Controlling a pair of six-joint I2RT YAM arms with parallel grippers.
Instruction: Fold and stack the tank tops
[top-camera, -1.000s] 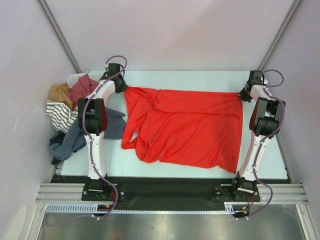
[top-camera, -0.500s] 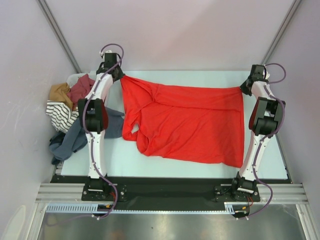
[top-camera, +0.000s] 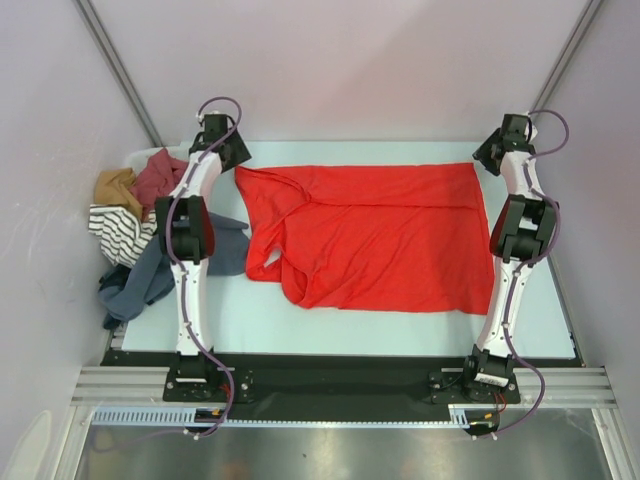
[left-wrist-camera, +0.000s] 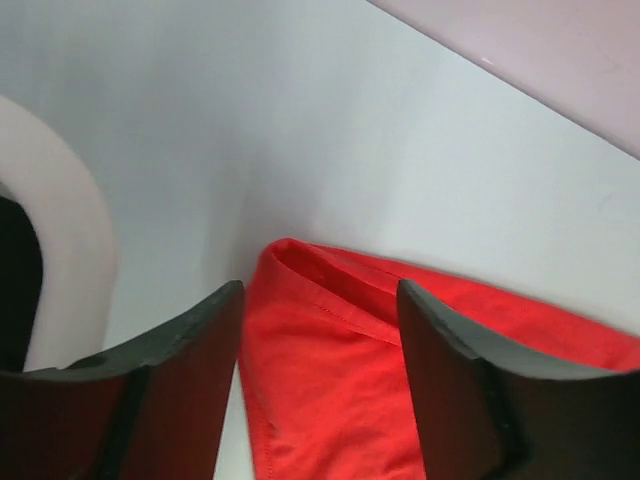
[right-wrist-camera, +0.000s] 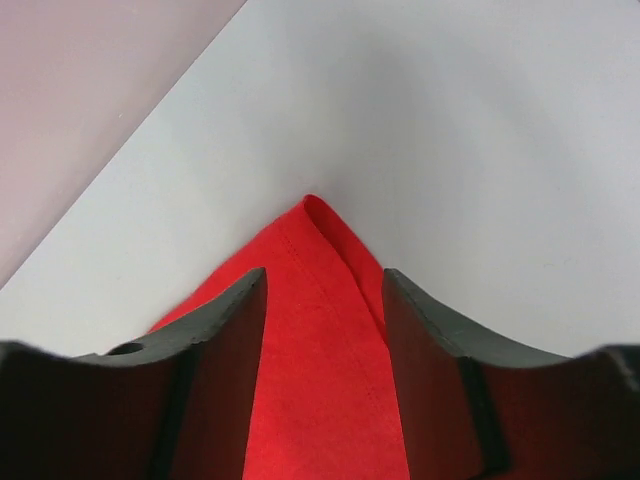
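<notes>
While both of my arms reach far out to the back of the tabletop (top-camera: 400, 325), neither one is pinching anything. Starting on the left, a heap of clothes (top-camera: 125, 215) sits beside my left arm. It has a striped one, a tan one, a dark red one and a blue-grey one. I cannot tell if a second tank top is in that heap.

Next comes my left tool (top-camera: 230, 152), up at the back left. Its fingers (left-wrist-camera: 190, 340) are spread apart. A red corner lies flat on the tabletop just under the gap, and the fingers do not squeeze it.

The red tank top (top-camera: 375, 235) is spread out in the middle of the tabletop. Its long way runs from left to right, from one tool across to the other. The end by my left arm is bunched and wrinkly, with a hole showing, so I think the straps are there. The end by my right arm looks straight and smooth, like the bottom hem.

Last is my right tool (top-camera: 492, 155), at the back right. Its fingers (right-wrist-camera: 220, 340) are spread too, and the other red corner pokes out between them, lying loose.

Each arm is stretched long, with its wrist tipped down over its own corner. So each tool is closest to one back corner. I think the next move is to flatten the wrinkly left end, or to fold the top along its long way.
</notes>
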